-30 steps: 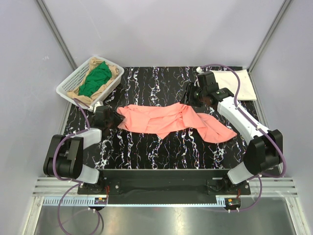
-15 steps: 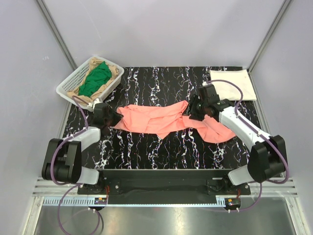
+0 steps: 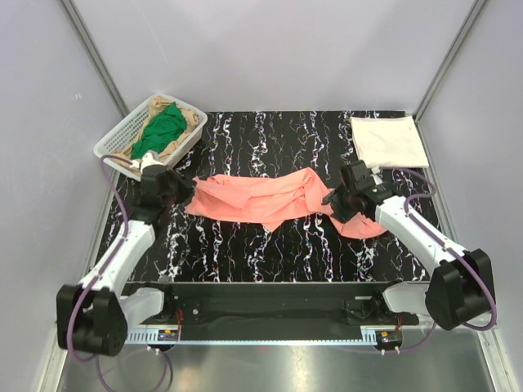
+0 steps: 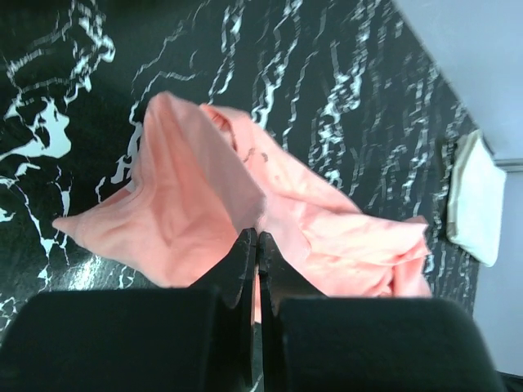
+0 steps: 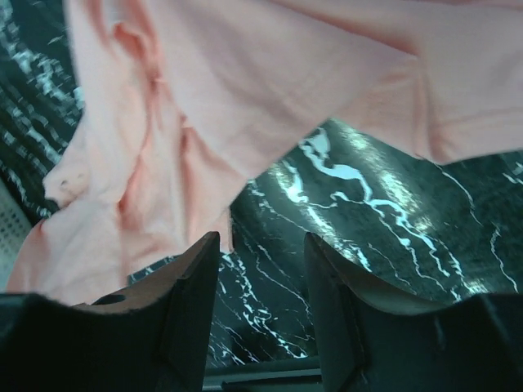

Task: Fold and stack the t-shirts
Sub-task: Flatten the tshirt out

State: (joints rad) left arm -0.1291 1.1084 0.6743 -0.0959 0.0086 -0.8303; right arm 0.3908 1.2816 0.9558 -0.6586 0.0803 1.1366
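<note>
A salmon-pink t-shirt (image 3: 270,198) lies crumpled across the middle of the black marbled table (image 3: 270,245). My left gripper (image 3: 181,196) is shut on its left edge; in the left wrist view the gripper (image 4: 257,238) pinches a fold of the pink shirt (image 4: 188,204). My right gripper (image 3: 337,204) is open over the shirt's right part, holding nothing; in the right wrist view the gripper (image 5: 261,245) hangs over bare table beside the pink shirt (image 5: 245,90). A cream-white t-shirt (image 3: 388,140) lies folded at the back right. Green (image 3: 159,131) and tan (image 3: 189,118) shirts sit in the basket.
A white plastic mesh basket (image 3: 114,145) stands at the back left corner of the table. Grey walls close in the back and both sides. The cream shirt also shows at the right edge of the left wrist view (image 4: 474,200).
My right gripper has come down toward the near side, still open. My left arm has risen, now holding the shirt's left edge.
</note>
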